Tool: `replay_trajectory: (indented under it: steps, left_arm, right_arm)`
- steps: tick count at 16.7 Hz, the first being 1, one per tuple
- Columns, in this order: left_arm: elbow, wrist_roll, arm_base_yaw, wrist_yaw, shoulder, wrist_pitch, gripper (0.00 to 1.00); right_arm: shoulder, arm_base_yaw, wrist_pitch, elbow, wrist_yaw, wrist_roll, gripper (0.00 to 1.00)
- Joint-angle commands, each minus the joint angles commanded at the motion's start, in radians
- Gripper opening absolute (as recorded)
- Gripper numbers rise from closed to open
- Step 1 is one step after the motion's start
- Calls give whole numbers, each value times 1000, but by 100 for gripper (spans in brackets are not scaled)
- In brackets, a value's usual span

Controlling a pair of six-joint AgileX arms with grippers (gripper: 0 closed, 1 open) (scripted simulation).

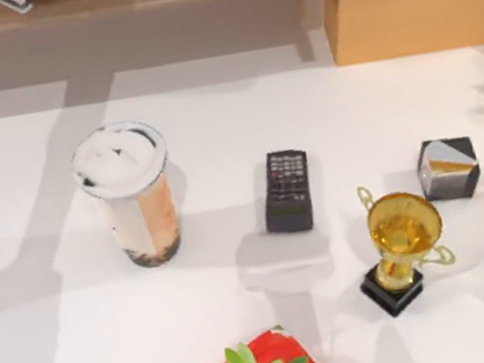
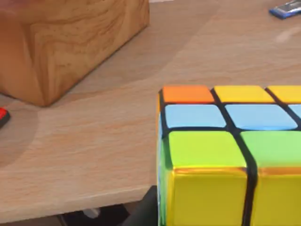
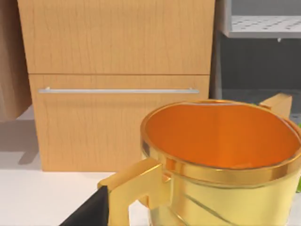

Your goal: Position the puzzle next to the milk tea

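The puzzle (image 2: 230, 155) is seen close under the left wrist cam, over a wooden surface near a wood block (image 2: 70, 42) — jaw state can't be told. If it's not firmly held, a drop is risked en route to the milk tea (image 1: 131, 194), which could be tipped.

top: overhead, table (image 1: 85, 354) | wrists: low, close-up, sideways

Glossy plastic and gold metal are seen against matt wood.

The puzzle (image 2: 225, 155) is faced in shiny plastic squares; the milk tea (image 1: 131, 194) is cased in clear plastic; the trophy (image 1: 403, 248) is polished gold; the cabinet (image 3: 117, 84) is matt grained wood.
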Motion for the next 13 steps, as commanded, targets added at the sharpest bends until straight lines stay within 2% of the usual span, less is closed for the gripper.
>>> replay_trajectory:
  steps: [3,6,9,13]
  left_arm:
    - [-103,-5,85,72,-17,-268,0]
    - [-238,-22,159,103,43,-456,0]
    - [-356,-43,204,97,138,-561,0]
    - [-446,-60,212,75,225,-585,0]
  right_arm:
    - [0,0,0,0,0,0,100]
    - [0,0,0,0,0,0,100]
    - [0,0,0,0,0,0,100]
    - [0,0,0,0,0,0,100]
